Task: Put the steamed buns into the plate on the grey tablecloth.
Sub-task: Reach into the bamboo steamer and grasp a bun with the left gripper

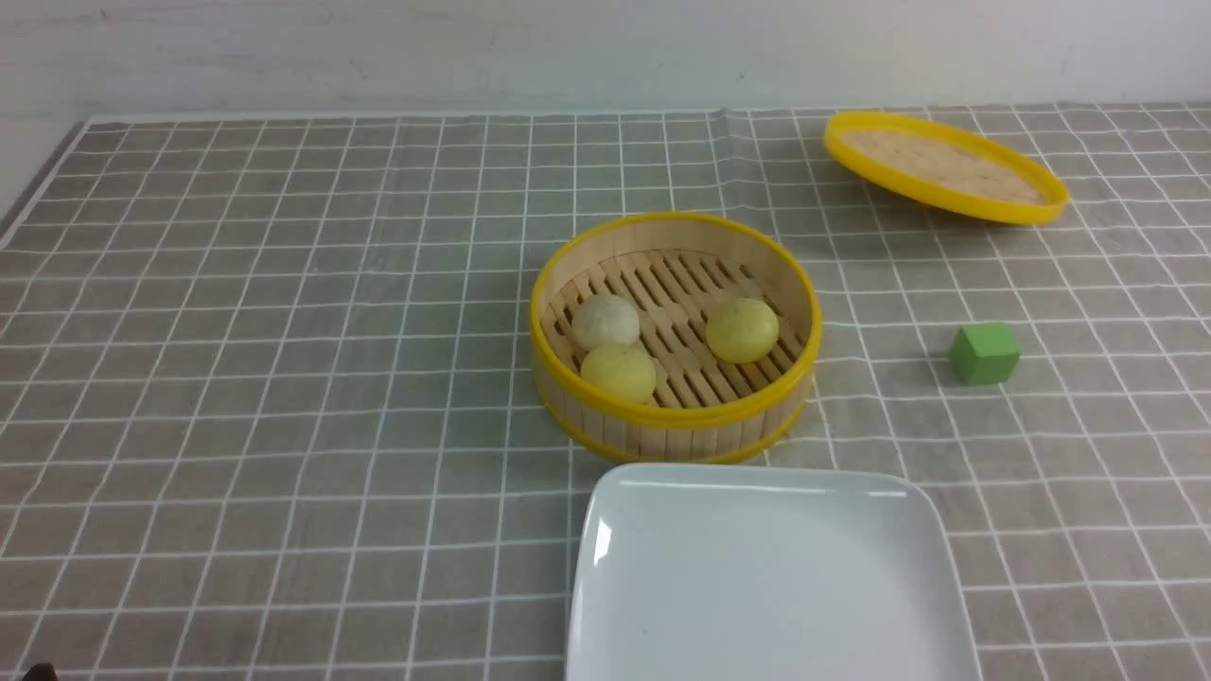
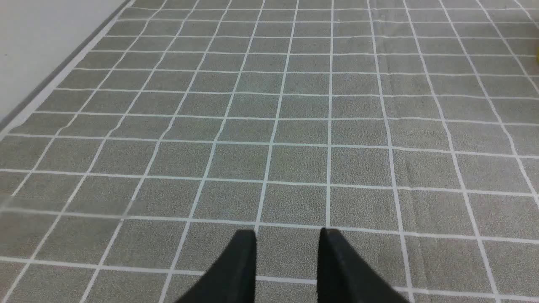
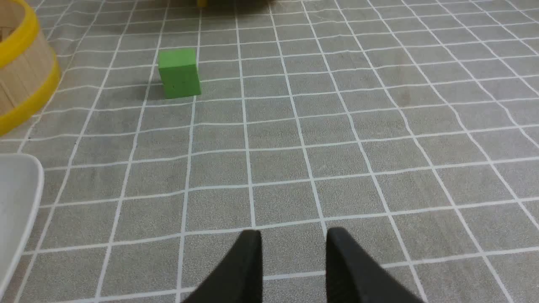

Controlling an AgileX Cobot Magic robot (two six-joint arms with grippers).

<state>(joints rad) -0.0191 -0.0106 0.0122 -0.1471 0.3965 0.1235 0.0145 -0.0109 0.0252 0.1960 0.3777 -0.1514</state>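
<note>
The steamed buns (image 1: 618,372) lie in the basket (image 1: 674,416) — plate (image 1: 766,567) before it, cube (image 1: 985,354) right, lid (image 1: 946,165) behind-right.

- A plain white wall (image 1: 605,47) stands along the far edge of the worktop (image 1: 33,165).
- The worktop shows bare and pale only at its far left corner and left edge.
- Light is soft and even, with faint shadows.
</note>
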